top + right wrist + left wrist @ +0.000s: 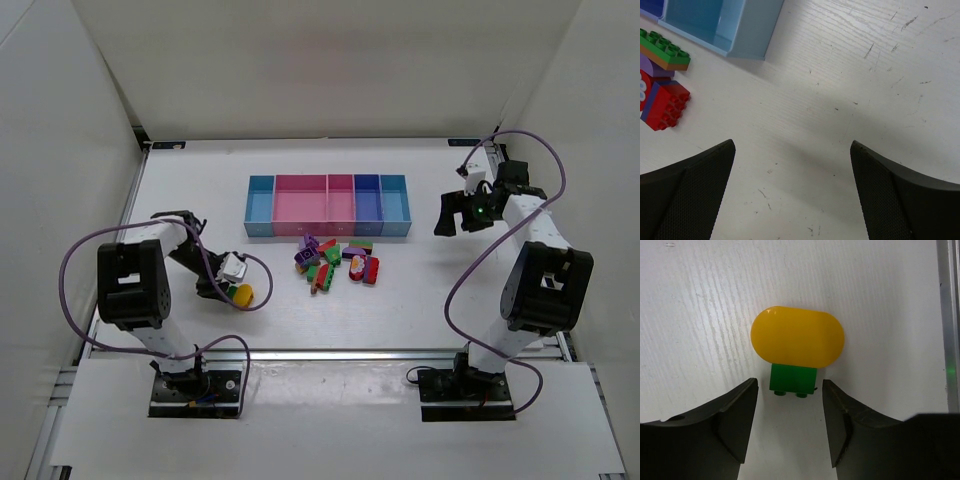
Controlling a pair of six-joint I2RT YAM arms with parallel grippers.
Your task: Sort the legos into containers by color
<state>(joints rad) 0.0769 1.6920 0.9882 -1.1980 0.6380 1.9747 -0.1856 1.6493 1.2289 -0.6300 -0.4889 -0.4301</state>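
Judging by the bins (300, 230), the sorting has hardly begun. No brick shows inside any of the five compartments in the top view. Most of the legos (335, 262) lie in a loose heap on the desk (420, 290), just in front of the middle of the bins and apart from the front wall. Red, green, purple and orange show in the heap.

Two pieces lie away from it, well out in front of the bins and past their left end: a yellow piece (797, 336) with rounded ends, and a green brick (793, 378) touching its near edge. I cannot tell whether the two are joined.

The left pincer (789, 390) is low over that pair. Its jaws are partly open, one on each side of the green brick, with bare desk showing in both gaps, so it has hold of nothing. The step in hand looks like a grasp of the green brick, which would then need carrying the long way to a bin.

The right pincer (792, 150) hangs off the right end of the bins, jaws spread wide and empty. Its camera sees the corner of the end bin and a red brick (665, 102) at the heap's edge.

Every piece is left to sort.
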